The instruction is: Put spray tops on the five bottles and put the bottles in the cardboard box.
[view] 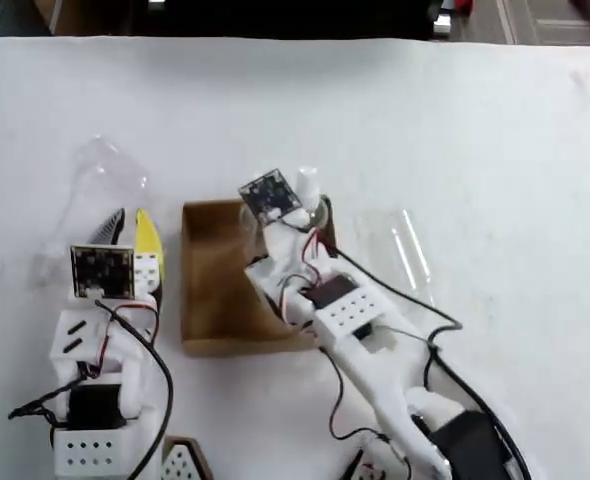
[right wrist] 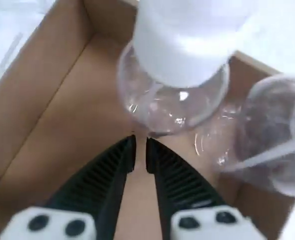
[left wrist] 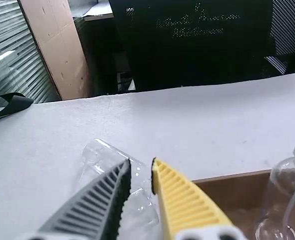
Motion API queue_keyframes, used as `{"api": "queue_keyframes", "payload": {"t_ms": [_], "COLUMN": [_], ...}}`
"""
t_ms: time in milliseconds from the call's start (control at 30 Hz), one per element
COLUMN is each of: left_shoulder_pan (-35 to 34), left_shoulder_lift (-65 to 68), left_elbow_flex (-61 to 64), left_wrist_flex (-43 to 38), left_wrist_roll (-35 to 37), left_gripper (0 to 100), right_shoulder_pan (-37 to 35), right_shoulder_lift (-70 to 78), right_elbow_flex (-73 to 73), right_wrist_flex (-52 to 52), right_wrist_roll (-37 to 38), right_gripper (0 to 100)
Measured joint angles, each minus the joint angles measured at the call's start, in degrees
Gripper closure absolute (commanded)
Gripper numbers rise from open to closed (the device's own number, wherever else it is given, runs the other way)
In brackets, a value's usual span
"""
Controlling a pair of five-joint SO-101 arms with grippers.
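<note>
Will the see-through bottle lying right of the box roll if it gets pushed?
Probably: the bottle is round and lies on its side on the flat table. It looks empty, so likely light and easily dented.

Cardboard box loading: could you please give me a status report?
Left jaws parted at clear plastic bottle on table. Right jaws nearly shut, empty, above brown cardboard box. White-capped bottle inside.

Bright, even light from above washes the white table (view: 475,130) almost flat, leaving only faint, soft shadows beside the arms. The room behind is dark. Small glints sit on the clear bottle (right wrist: 172,107) just ahead of the right tool (right wrist: 140,150).
</note>
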Motion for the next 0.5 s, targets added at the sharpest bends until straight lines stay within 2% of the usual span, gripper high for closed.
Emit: {"api": "queue_keyframes", "payload": {"t_ms": [367, 500], "left_shoulder_pan": [0.00, 0.00], "left_shoulder_lift": [0.00, 0.00], "left_elbow_flex": [0.00, 0.00], "left_wrist_flex": [0.00, 0.00], "left_wrist_roll": [0.00, 0.00], "left_gripper": [93, 93], "right_shoulder_pan": [0.79, 0.70], "right_shoulder_lift": [1.85, -0.53], "right_elbow_flex": [-0.35, -0.35], "right_wrist_flex": [-2.37, 1.23], "right_wrist_roll": [-0.18, -0.35], "right_gripper": [98.2, 98.2]}}
